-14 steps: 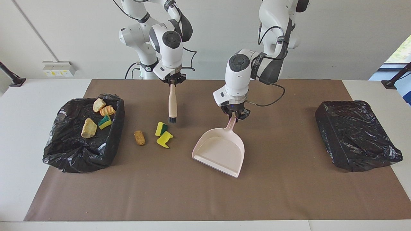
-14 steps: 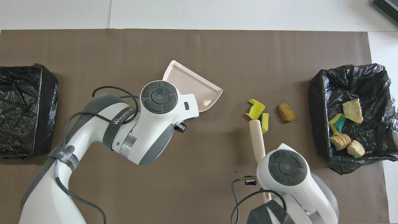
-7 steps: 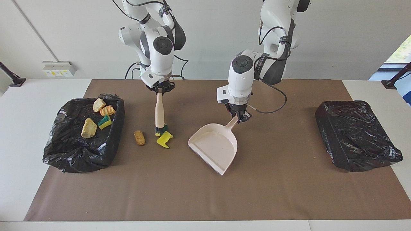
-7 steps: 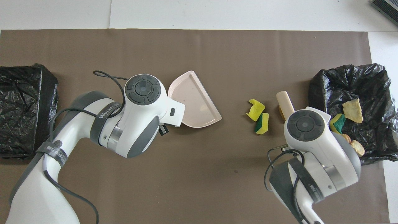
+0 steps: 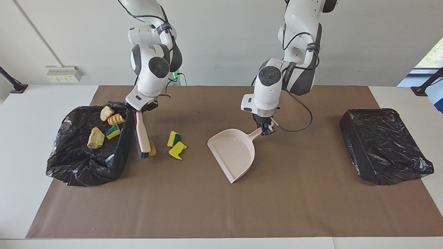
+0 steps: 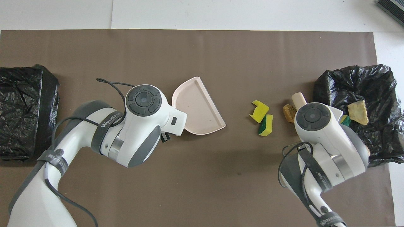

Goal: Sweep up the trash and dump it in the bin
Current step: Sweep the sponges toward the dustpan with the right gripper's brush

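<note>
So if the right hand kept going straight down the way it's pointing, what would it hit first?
Probably the brown mat between the open bin bag and the brown lump; the right hand points the brush there, bristles seemingly almost touching.

A: Dustpan (image 5: 234, 155) pale pink; brush (image 5: 142, 134) handle beige, bristles dark
B: Bin (image 5: 69, 166) liner glossy black. Loose scraps: two yellow-green sponge bits (image 5: 175, 145), one brown lump (image 5: 152, 149). Mat (image 5: 221, 207) plain brown, tabletop (image 5: 20, 138) white

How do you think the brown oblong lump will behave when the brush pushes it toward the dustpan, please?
The brown lump is rounded and oblong, so it may roll or pivot rather than slide straight. It looks small and porous, probably light. The brush lies beside it, so a glancing push could skew it.
</note>
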Robot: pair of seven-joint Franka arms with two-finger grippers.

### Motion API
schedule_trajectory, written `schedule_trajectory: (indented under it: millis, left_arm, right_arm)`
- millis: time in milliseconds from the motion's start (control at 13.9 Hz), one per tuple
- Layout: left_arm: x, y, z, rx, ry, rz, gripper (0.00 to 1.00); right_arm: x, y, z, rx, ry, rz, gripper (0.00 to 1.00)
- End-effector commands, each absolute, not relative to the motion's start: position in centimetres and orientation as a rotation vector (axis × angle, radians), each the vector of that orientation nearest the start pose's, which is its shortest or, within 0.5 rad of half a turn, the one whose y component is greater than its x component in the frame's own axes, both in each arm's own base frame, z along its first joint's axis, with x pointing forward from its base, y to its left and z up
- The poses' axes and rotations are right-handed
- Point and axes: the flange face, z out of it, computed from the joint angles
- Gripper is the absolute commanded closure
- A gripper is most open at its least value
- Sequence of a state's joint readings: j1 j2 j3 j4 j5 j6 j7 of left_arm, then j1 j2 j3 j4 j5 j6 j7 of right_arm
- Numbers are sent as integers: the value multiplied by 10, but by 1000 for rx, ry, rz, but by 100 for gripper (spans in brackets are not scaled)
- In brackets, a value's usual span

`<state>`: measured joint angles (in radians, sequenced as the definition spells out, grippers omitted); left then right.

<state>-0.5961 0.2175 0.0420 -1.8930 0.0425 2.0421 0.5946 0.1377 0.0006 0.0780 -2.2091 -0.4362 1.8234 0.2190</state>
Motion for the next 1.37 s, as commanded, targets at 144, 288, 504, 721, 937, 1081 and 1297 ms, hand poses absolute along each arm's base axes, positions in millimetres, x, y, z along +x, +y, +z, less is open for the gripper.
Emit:
schedule_trajectory:
  millis: [144,288,504,721,937,1081,1297]
  left_arm:
    - [501,-309,388,-2479,1833,86,99]
    - [493,-307,383,-2462,1858,89,99]
    - [484,-311,383,-2434,1892,82,99]
    - [483,-311,383,-2434,1892,84,100]
    - [483,-311,382,-2434,1892,84,100]
    - [483,-311,383,-2436,1890,77,100]
    - [484,-312,383,-2435,1890,63,100]
  right_arm:
    - [475,100,342,-3342,-93,601,100]
    - [467,138,346,-3218,-69,635,100]
    - [470,159,352,-3076,10,687,100]
    - [469,192,368,-3072,-12,671,100]
    - [476,170,377,-3185,198,662,100]
    - [463,155,365,-3342,77,651,100]
    - [443,186,336,-3344,-22,693,100]
